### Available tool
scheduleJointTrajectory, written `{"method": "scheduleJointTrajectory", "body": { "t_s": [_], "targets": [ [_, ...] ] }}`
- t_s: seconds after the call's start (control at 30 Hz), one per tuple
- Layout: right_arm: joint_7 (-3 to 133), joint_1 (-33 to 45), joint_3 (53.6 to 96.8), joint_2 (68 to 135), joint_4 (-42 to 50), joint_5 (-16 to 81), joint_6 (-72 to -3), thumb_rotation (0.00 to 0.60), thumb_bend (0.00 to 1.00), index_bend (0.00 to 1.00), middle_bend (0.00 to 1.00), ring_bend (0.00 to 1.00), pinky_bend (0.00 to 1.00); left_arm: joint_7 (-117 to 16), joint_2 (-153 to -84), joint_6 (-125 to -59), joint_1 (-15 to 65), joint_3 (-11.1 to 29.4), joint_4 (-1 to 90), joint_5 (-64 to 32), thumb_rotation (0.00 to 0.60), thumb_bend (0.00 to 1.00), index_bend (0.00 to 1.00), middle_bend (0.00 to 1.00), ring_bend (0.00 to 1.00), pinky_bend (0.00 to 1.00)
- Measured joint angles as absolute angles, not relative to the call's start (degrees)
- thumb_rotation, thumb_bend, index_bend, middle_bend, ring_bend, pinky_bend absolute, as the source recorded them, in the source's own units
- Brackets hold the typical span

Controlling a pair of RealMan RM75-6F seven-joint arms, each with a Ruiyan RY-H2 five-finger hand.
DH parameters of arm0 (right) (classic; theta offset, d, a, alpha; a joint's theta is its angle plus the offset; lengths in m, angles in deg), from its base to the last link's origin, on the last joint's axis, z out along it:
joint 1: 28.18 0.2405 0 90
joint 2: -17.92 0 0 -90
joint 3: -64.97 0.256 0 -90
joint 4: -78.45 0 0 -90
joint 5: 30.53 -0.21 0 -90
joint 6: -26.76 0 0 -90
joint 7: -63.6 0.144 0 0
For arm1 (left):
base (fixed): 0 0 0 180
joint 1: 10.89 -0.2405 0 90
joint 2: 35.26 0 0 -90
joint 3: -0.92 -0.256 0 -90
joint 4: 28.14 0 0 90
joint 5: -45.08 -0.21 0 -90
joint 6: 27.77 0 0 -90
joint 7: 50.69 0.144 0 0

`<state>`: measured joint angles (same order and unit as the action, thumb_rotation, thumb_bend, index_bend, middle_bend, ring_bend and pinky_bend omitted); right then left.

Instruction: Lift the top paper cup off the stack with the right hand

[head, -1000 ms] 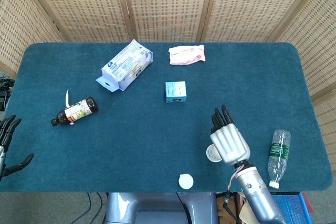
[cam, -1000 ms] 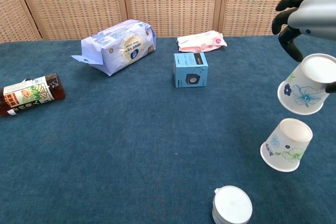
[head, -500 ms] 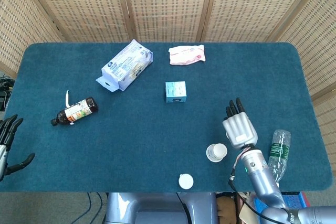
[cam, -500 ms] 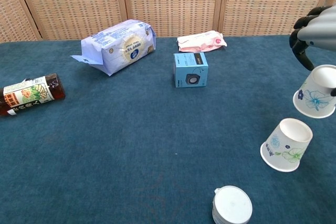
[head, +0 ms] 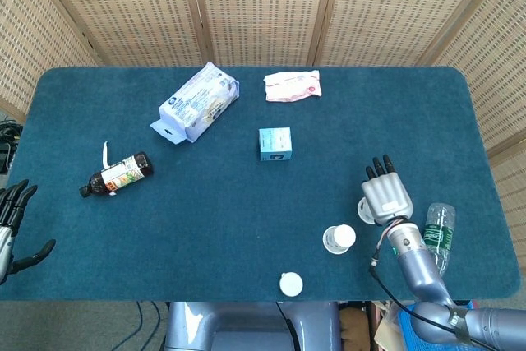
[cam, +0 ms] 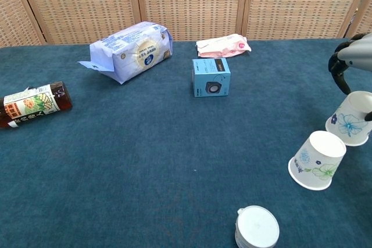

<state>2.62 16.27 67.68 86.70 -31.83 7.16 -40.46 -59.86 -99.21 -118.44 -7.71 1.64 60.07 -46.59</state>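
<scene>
My right hand [head: 386, 196] is at the table's front right and grips a white paper cup with blue flowers [cam: 350, 121]. The cup is tilted, its mouth facing down, low over the cloth. In the chest view the dark fingers [cam: 337, 69] and the silver back of the hand show at the right edge. In the head view the hand covers most of the held cup [head: 365, 210]. A second floral cup [cam: 317, 161] stands upside down just left of it, apart from it, and shows as the standing cup [head: 339, 238] from above. A white lidded container stands near the front edge. My left hand [head: 12, 223] hangs off the table's left, fingers apart, holding nothing.
A brown bottle [head: 117, 175] lies at the left. A blue-white tissue pack [head: 197, 102], a small blue box [head: 274, 143] and a pink packet [head: 292, 85] sit further back. A plastic water bottle [head: 436, 236] lies just right of my right hand.
My right hand has carried the held cup to the right and downward, away from the cup standing upside down. The left hand has stayed put.
</scene>
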Motion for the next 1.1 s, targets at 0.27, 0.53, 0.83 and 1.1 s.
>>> {"method": "scheduleJointTrajectory", "body": {
  "t_s": [0.27, 0.53, 0.83, 1.1],
  "targets": [
    [5.05, 16.21, 66.67, 87.21, -29.99, 7.46, -39.49, 0.6, 0.17, 0.49, 0.1, 0.0, 0.0, -59.83, -99.16, -118.46, -7.77, 1.62, 60.09, -46.57, 0.6, 0.27, 0.0, 0.0, 0.0, 0.0],
    [5.04, 16.42, 66.15, 87.27, -29.37, 5.94, -39.94, 0.6, 0.17, 0.29, 0.0, 0.0, 0.0, -59.73, -99.21, -118.44, -7.76, 1.65, 60.09, -46.55, 0.6, 0.27, 0.0, 0.0, 0.0, 0.0],
    [4.66, 16.56, 65.7, 86.46, -30.07, 4.89, -41.12, 0.6, 0.17, 0.22, 0.0, 0.0, 0.0, -59.73, -99.21, -118.61, -7.81, 1.59, 60.15, -46.75, 0.6, 0.27, 0.0, 0.0, 0.0, 0.0],
    [7.18, 15.08, 65.8, 83.84, -33.45, 9.31, -44.82, 0.6, 0.15, 0.12, 0.0, 0.0, 0.0, -60.34, -99.13, -118.63, -7.82, 1.64, 59.97, -46.66, 0.6, 0.27, 0.0, 0.0, 0.0, 0.0]
  ]
}}
